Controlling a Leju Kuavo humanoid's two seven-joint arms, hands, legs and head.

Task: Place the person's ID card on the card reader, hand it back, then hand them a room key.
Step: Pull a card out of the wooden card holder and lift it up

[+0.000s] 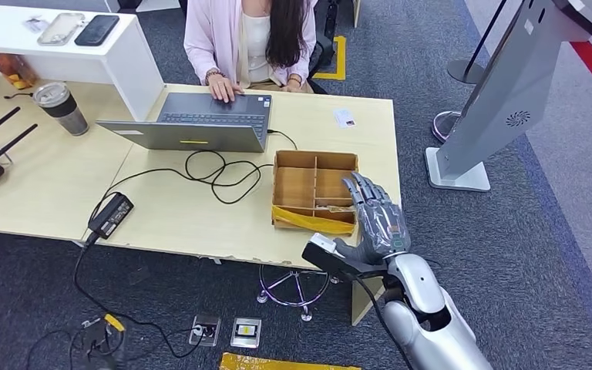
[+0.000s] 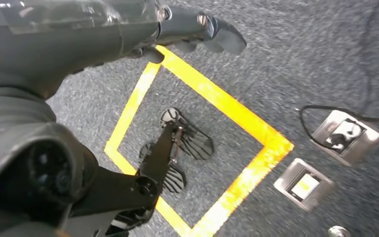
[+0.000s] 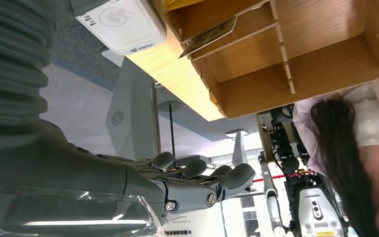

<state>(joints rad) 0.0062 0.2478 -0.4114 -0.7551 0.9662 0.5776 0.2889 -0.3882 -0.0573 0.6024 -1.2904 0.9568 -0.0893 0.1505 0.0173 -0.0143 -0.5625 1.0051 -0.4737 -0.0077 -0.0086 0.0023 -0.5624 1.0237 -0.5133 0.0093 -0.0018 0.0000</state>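
At the near edge of the table (image 1: 200,223), close to its near right corner, the right hand (image 1: 374,220) is raised with fingers spread apart and nothing in it, just beside one white card reader (image 1: 322,245) that sits at that edge. The left hand (image 2: 197,29) hangs over the grey carpet, its fingers extended and holding nothing. Just beyond the reader stands one wooden divided tray (image 1: 314,190), yellow tape along its near wall; a card-like piece lies in one near compartment, though what it is cannot be told. Left of the tray, one black power adapter (image 1: 111,214) lies near the near edge, its cable looping toward one open laptop (image 1: 193,122) at the far edge. One small white card (image 1: 344,117) lies near the far right corner. One person (image 1: 250,38) sits behind the far edge with one hand on the laptop. One lidded cup (image 1: 62,106) stands toward the far left.
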